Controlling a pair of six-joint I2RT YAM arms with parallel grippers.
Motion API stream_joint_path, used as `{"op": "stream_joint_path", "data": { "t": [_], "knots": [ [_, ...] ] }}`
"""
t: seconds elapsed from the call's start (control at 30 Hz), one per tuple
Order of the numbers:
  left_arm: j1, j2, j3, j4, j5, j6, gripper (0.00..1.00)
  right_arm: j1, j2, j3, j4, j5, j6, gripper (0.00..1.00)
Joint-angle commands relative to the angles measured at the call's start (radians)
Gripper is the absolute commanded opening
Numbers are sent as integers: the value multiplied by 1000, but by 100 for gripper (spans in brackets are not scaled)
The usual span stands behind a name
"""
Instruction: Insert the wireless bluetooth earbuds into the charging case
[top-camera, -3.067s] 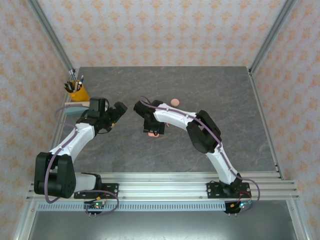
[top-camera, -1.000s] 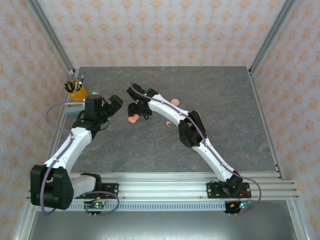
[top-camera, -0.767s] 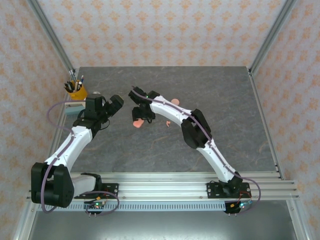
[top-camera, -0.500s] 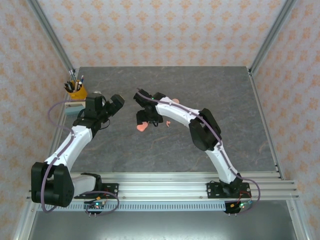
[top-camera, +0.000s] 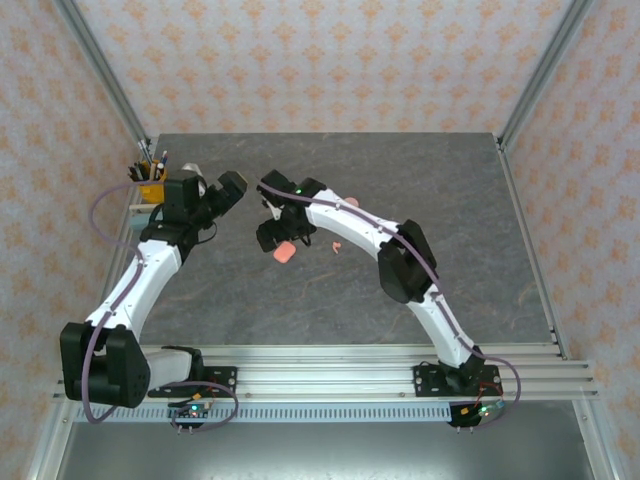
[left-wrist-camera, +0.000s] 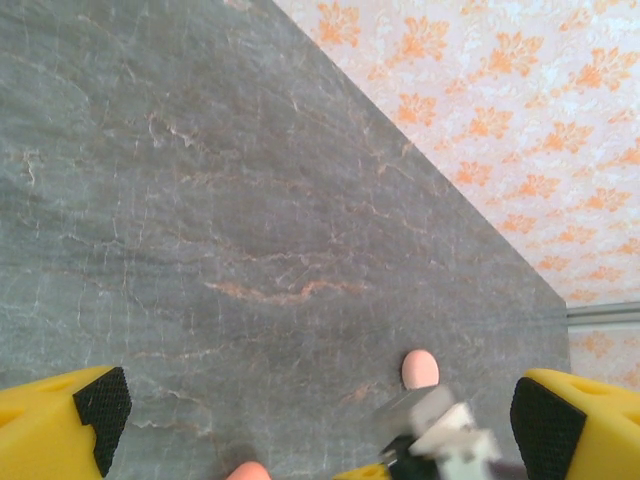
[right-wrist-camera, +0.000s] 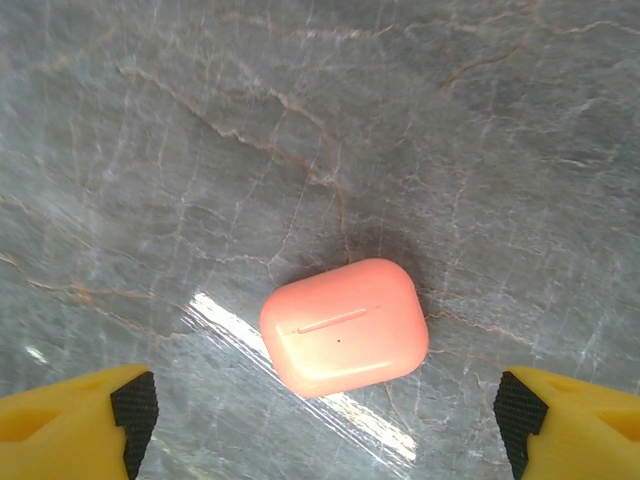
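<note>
- Both arms are stretched over the grey marbled stone counter (top-camera: 420, 200).
- The right hand (right-wrist-camera: 320, 415) is held released, fingers wide, nothing gripped; the left hand (top-camera: 228, 190), equally released, is farther off.
- The closed salmon-pink rounded charging case (right-wrist-camera: 344, 325) is laid just under the right hand, untouched, long axis roughly running finger to finger.
- A tiny pale-pink earbud (top-camera: 337, 246) is seen apart, back beside that hand's wrist.

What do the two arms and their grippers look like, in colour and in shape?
The left arm and right arm have rounded white links, black joints and black bases. A purple cable runs along each. The gripper fingers are yellow, with black pads on their inner faces.
</note>
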Motion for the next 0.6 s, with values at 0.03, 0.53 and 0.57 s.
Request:
{"op": "stream_joint_path", "data": {
  "t": [0.03,0.53,0.57],
  "knots": [
    [16,35,60,-16,29,14,100,15,50,48,-108,59,-106,89],
    [26,124,83,46,62,-28,100,15,157,93,-78,114,-63,88],
    [26,128,84,48,63,-29,100,15,166,105,-79,114,-59,87]
  ]
}}
